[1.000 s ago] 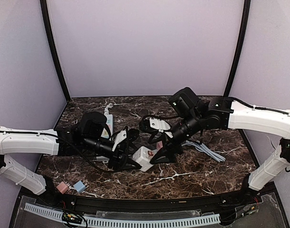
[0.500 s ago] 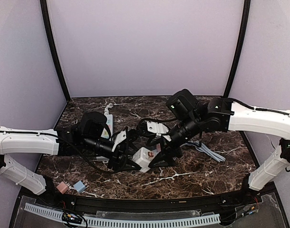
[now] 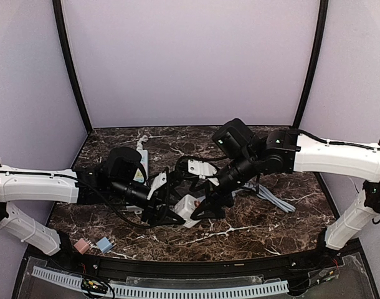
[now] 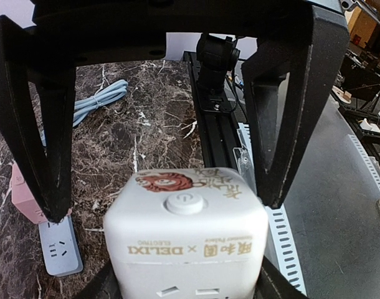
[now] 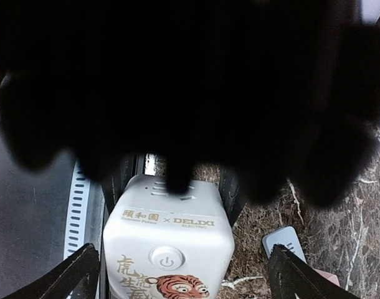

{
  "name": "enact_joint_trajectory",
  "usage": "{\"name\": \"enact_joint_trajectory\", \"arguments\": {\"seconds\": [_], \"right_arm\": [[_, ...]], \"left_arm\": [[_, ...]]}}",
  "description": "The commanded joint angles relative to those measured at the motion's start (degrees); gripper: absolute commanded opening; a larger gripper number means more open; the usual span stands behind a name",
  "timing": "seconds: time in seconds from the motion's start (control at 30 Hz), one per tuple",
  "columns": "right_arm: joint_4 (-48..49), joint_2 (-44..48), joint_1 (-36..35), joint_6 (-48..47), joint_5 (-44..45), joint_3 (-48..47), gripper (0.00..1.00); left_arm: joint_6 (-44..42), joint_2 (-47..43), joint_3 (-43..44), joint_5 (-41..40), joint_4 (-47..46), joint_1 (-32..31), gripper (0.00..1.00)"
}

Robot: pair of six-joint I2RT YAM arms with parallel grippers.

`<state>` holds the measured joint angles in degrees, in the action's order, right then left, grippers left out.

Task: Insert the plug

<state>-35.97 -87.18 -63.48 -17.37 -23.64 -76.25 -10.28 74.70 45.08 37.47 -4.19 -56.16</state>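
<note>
White socket cube (image 3: pixel 189 205) (tiger print, DELIXI label) sits at centre frame in the left gripper, above the marble table (image 3: pixel 258 230). The left gripper (image 3: pixel 168 208) and right gripper (image 3: pixel 207 205) meet over it, the left jaws closed on it, the right jaws spread wide.

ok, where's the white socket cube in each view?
Top external: socket cube just below the picture's centre, where the two arms meet.
Left wrist: bottom centre, very close to the camera.
Right wrist: bottom centre, below a black blur.
Shared landmark: the tiger print by the round button, seen in both wrist views.
</note>
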Motion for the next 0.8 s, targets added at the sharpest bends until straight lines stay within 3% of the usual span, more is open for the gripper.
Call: {"name": "enact_joint_trajectory", "arguments": {"seconds": [0.0,0.37,0.77], "right_arm": [[-0.2,-0.7,-0.9,1.4,1.3,-1.4,0.92],[1.0,0.8,-2.3,2.4,2.5,-0.2,0.89],[6.4,8.4,-2.2,4.3,6.1,5.0,0.97]], "left_arm": [[0.4,-0.3,1.8,0.9,-3.0,-0.2,0.01],[2.8,-1.6,0.3,0.1,-8.1,-0.2,0.01],[2.4,-3.2,-1.1,2.5,-9.8,-0.2,0.01]]}}
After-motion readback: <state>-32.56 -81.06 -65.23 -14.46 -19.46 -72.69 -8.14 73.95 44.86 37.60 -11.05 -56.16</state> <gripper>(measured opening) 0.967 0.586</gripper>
